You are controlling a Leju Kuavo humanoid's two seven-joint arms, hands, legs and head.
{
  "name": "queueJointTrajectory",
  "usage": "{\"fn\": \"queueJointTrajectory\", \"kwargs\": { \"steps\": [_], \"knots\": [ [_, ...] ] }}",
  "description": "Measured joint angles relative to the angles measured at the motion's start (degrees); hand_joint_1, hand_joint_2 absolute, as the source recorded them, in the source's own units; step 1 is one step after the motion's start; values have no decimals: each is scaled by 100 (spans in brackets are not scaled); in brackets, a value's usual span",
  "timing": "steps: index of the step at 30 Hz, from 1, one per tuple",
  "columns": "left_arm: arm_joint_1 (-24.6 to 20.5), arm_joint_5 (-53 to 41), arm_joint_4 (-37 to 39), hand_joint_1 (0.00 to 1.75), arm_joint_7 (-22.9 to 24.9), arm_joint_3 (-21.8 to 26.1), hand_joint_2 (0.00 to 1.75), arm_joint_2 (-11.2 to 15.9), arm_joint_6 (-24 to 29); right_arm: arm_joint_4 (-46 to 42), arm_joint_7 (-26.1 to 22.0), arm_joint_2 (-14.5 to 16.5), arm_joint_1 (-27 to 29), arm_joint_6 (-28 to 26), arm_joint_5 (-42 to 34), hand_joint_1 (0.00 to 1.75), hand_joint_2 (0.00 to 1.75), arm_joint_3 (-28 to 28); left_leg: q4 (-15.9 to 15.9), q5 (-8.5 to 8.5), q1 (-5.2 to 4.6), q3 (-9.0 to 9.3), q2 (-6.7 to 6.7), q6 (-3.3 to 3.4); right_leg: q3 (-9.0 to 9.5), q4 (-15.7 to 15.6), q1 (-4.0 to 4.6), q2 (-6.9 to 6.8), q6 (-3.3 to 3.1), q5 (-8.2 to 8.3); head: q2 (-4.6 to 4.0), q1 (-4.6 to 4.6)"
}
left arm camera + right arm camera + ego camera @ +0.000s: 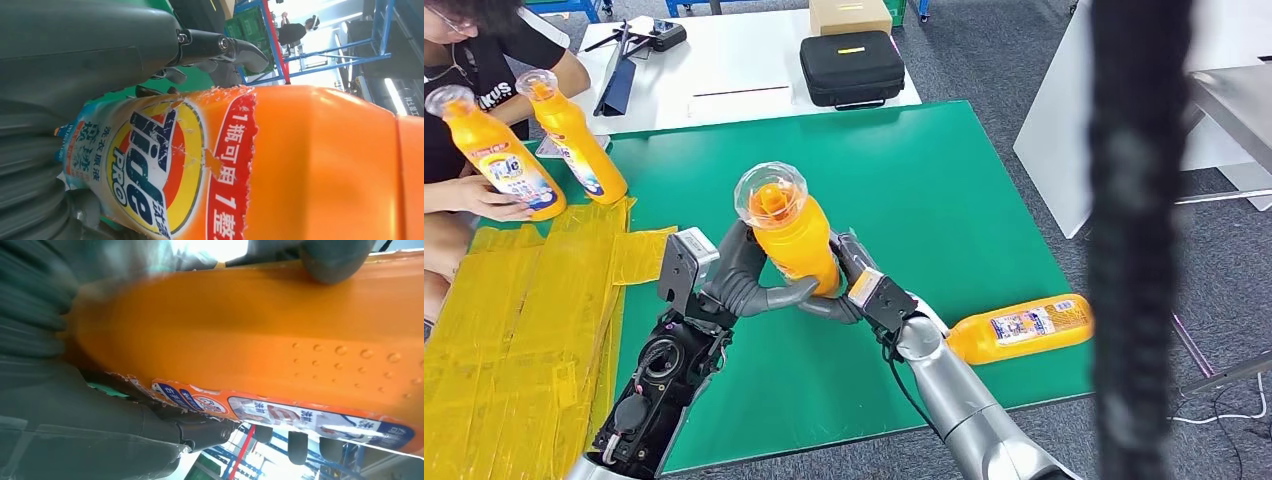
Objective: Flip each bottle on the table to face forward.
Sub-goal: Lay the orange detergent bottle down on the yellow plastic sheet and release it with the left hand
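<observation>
Both hands are at one orange bottle above the middle of the green table. The left hand extends its open fingers alongside the bottle's lower body from nine o'clock, and the right hand presses in from three o'clock, so the bottle stands nearly upright with its clear cap toward the camera. In the left wrist view the bottle's torn front label faces that hand's thumb. A second bottle lies on its side at four o'clock of the held one, near the table's edge. At ten o'clock, by the yellow sheets, a person holds a bottle beside another upright bottle.
</observation>
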Motion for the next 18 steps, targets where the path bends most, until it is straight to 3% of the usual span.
{"fn": "queueJointTrajectory", "kwargs": {
  "steps": [11, 12, 15, 16, 18],
  "knots": [
    [3, 6, 8, 0, -17, -20, 175, 22, 11, -20, 4, -29, -5, 197, 98, 175, 175, 96, 0, -1, 0, -1, 0, 0, 0, 0, 0, 0, 0, 0, 0, -1],
    [8, 7, 8, 8, -20, -20, 175, 32, 18, -20, 7, -34, -7, 244, 135, 175, 175, 118, 0, -1, 0, -1, 0, -1, 0, 0, 0, 0, 0, 0, 0, 0],
    [46, 33, 9, 139, -35, -19, 175, 61, 70, -20, 28, -38, -15, 290, 234, 175, 175, 192, 0, -1, 0, -1, 0, -1, 0, 0, 0, 0, 0, 0, 0, -1],
    [64, 48, 8, 175, -45, -19, 175, 69, 94, -20, 38, -38, -18, 287, 249, 175, 175, 213, 0, -1, 0, -1, 0, -1, 0, 0, 1, 0, 0, 0, 0, -1],
    [99, 85, 7, 175, -70, -16, 175, 80, 138, -20, 55, -38, -18, 276, 256, 175, 175, 243, 0, 0, 0, -1, 0, 0, 0, 0, 0, 0, 0, 0, 0, -1]
  ]
}}
